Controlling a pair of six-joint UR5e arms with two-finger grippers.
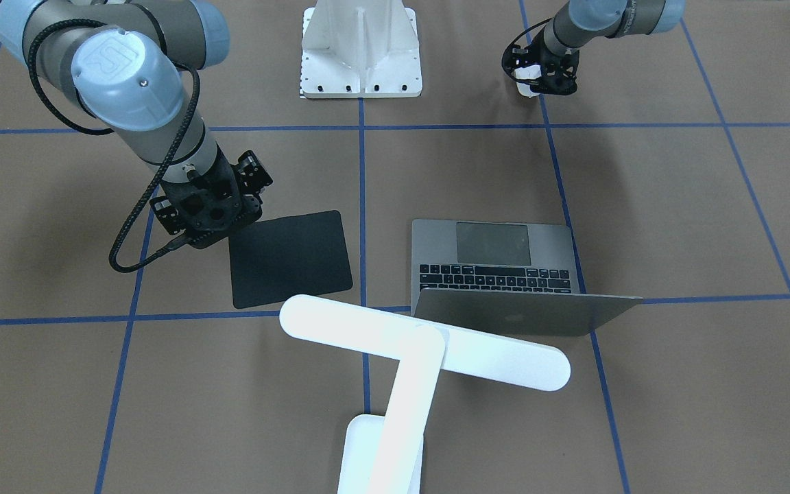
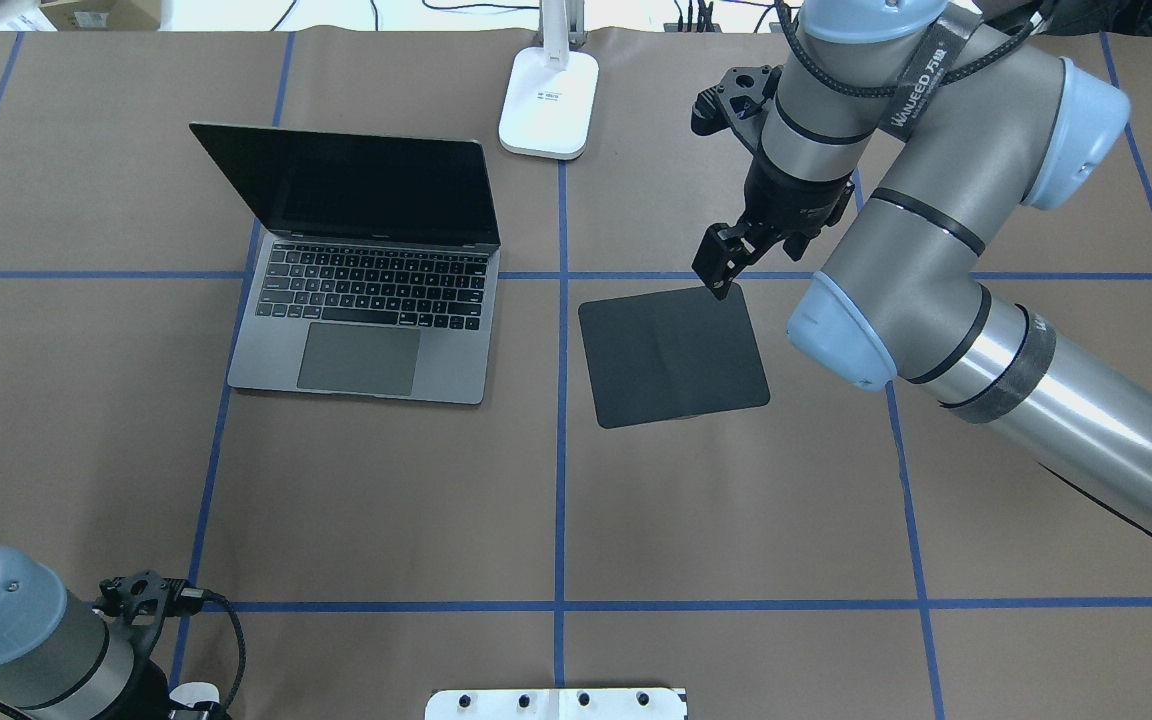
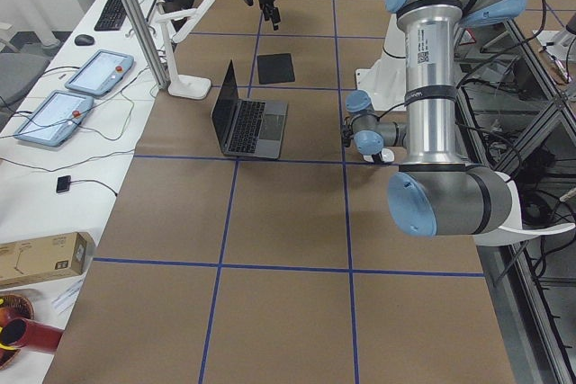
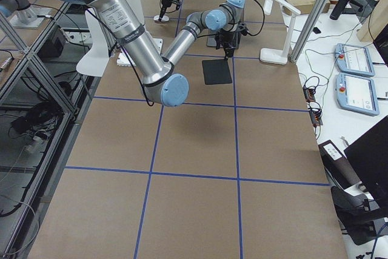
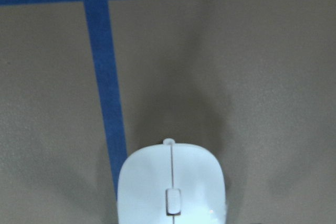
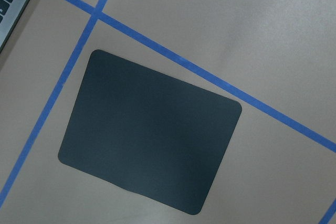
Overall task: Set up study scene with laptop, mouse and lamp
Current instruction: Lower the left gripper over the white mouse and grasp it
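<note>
Taking the laptop (image 2: 366,275) as the landmark: nearest the robot, well on the near side of it, the left claw (image 1: 539,79) stands over the white mouse (image 5: 170,187). It seems to straddle the mouse, but whether its fingers are clamped on it I cannot tell. The mouse sits on the worktop (image 2: 386,500) just beside a blue tape line.

Farther out, to the right of the laptop, lies the black mouse pad (image 2: 673,355). The right claw (image 2: 719,268) hangs over the pad's far right corner, apparently open and empty.

The laptop stands open, and beyond it to the right is the lamp (image 2: 548,100), its bar head reaching over the laptop's lid in the front-facing view.

Risks, as I judge them: the smooth mouse could slip from a shallow pinch, and the left arm carrying it to the pad could foul the open screen or the right arm.

Readable writing: "WANUEED" on the right arm's strap; the lamp's base label is too small to read.
</note>
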